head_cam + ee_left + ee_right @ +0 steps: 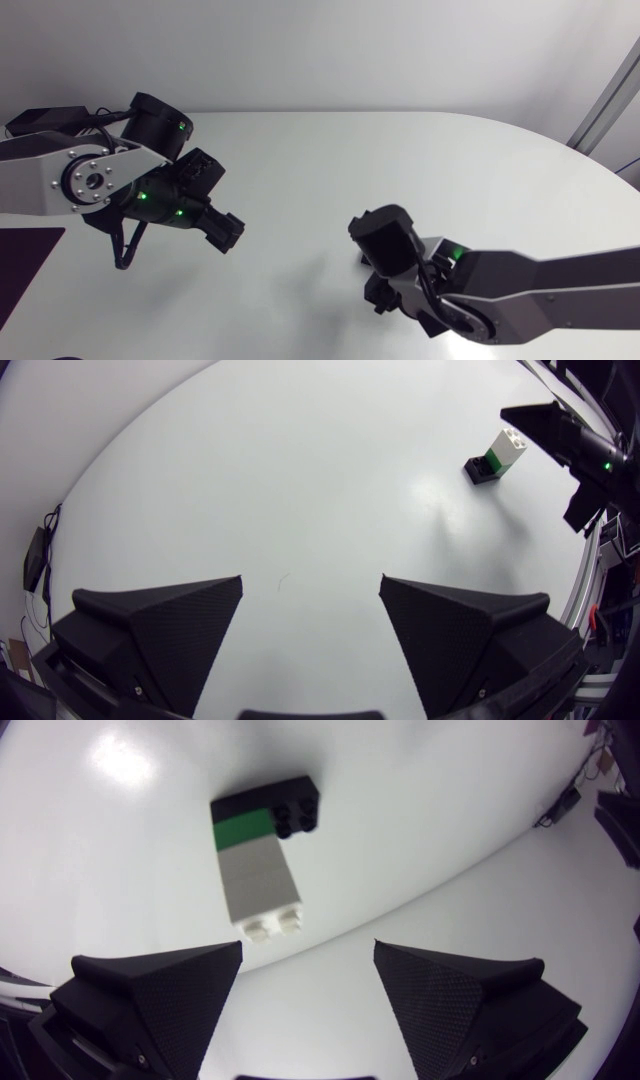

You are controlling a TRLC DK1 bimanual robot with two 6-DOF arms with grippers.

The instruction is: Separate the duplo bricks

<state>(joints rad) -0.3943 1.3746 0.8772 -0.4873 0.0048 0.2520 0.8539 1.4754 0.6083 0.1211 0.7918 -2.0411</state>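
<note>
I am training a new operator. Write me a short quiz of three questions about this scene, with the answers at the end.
1. True or false: the left end effector is shut on a brick.
2. Which colour sits between the white brick and the black brick? A red, B green, C blue.
3. Fill in: the brick stack stands just ahead of the ___ end effector.
Key: 1 false, it is open and holds nothing. 2 B. 3 right; the right end effector is open too.
</note>
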